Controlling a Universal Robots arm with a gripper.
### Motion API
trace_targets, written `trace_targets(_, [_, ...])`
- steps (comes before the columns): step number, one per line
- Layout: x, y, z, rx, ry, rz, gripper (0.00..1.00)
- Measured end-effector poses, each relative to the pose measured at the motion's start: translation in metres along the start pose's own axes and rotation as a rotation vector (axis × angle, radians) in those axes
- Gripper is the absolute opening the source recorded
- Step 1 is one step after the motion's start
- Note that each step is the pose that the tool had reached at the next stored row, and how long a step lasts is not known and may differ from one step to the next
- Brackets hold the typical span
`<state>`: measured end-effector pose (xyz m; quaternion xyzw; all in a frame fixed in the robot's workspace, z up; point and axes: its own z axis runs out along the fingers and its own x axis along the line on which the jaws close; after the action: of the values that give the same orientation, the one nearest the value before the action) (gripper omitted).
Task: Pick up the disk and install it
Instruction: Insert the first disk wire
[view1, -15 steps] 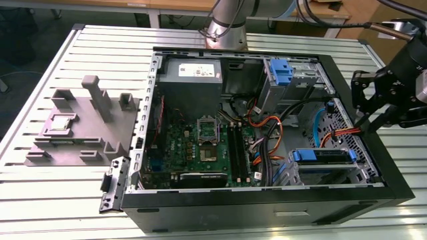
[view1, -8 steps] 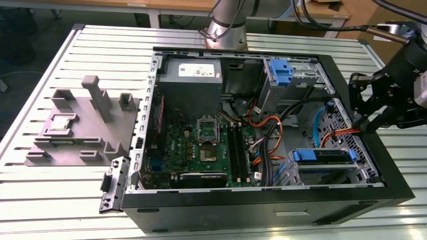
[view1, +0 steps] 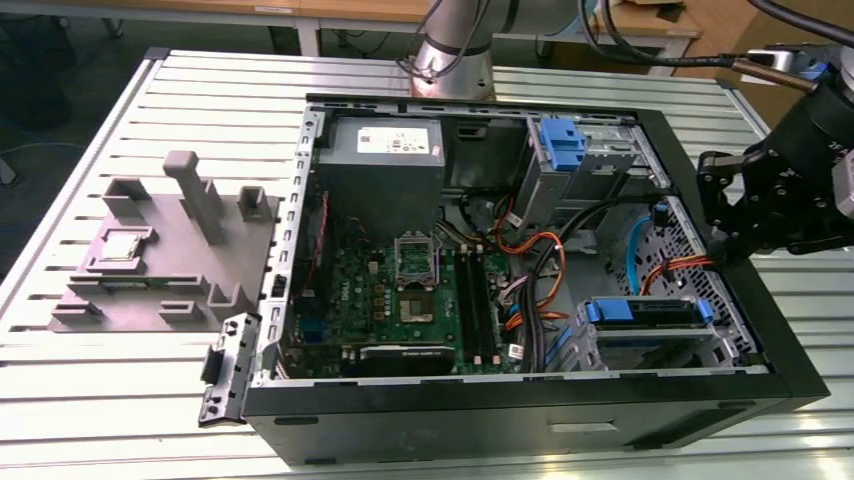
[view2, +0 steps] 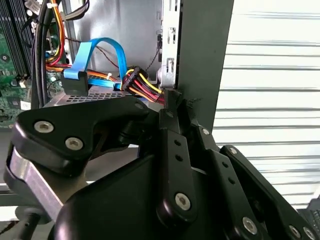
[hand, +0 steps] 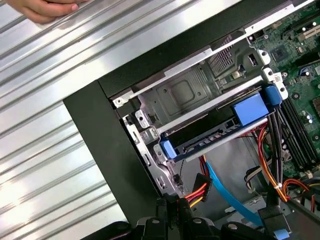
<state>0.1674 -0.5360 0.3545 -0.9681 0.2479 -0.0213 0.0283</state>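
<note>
Exterior view
- Case: an open computer case (view1: 534, 385) lies on a slatted metal tabletop (view1: 120, 400), motherboard (view1: 400, 290) exposed.
- Disk: the disk (view1: 647, 325) sits in the drive bay at the case's near corner on the exterior view's right, its blue carrier front facing the motherboard.
- Gripper: the black gripper (view1: 731, 235) hangs at the case's wall on the exterior view's right, apart from the disk and carrying nothing; it is closed.
- Other: a grey fixture block (view1: 160, 255) stands on the tabletop at the exterior view's left; a power supply (view1: 384, 150) occupies the far end of the case.

Second wrist view
- Gripper: its black linkages are close to the case wall, near a blue data cable (view2: 102, 55).

First wrist view
- Disk: seated in the metal cage (hand: 175, 97), blue carrier ends (hand: 250, 107) visible.
- Person: a hand (hand: 42, 9) rests on the tabletop, well apart from the case.
</note>
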Motion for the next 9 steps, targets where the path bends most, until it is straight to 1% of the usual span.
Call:
trace_targets(1, [0.0000,0.0000,0.0000,-0.0022,0.0011,-0.001,0.23])
trace_targets(2, [0.0000,-0.0001,-0.0001,-0.0074,0.0039,-0.002,0.23])
trace_targets(3, [0.0000,-0.0001,-0.0002,-0.0187,0.0101,-0.003,0.23])
trace_targets(5, [0.0000,-0.0002,-0.0002,-0.0458,0.0248,-0.008,0.23])
trace_targets(6, [-0.0001,-0.0002,-0.0002,-0.0512,0.0278,-0.010,0.23])
trace_targets(9, [-0.0001,-0.0003,0.0001,-0.0515,0.0278,-0.011,0.23])
